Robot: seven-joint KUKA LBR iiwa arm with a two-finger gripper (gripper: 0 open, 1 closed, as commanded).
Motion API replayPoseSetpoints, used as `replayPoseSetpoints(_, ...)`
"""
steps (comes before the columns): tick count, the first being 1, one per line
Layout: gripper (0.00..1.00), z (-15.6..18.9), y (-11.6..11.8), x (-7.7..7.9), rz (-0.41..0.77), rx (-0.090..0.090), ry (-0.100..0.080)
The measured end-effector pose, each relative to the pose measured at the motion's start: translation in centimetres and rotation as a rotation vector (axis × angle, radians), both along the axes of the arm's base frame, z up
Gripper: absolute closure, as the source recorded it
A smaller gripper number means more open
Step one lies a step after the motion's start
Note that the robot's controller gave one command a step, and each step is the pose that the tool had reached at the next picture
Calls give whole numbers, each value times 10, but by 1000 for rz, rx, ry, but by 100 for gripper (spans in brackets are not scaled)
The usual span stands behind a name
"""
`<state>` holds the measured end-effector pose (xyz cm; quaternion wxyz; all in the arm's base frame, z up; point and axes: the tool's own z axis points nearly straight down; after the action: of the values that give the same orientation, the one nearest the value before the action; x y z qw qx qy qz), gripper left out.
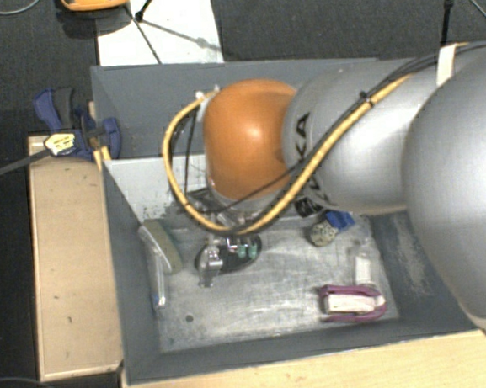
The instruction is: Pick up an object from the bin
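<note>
My gripper (221,257) hangs low over the left middle of the bin floor, under the orange dome of the wrist. Just left of it lies a flat grey-green oblong thing (160,246) with a thin pale strip running down from it toward the front. A small dark piece with a green spot (248,249) shows right beside the gripper; whether it is a loose thing or part of the tool is unclear. Nothing shows in the gripper's grasp.
Right of the gripper, partly under the arm, lie a round beige thing (321,234) and a blue one (339,219). Near the front right corner sit a purple and white object (352,303) and a small white piece (363,267). The arm covers the bin's back right.
</note>
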<state>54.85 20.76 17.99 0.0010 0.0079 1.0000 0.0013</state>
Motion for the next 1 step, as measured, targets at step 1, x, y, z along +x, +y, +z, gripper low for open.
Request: replayPoseSetpoints(1, 0, -108, -59, 22, 311, 0, -7)
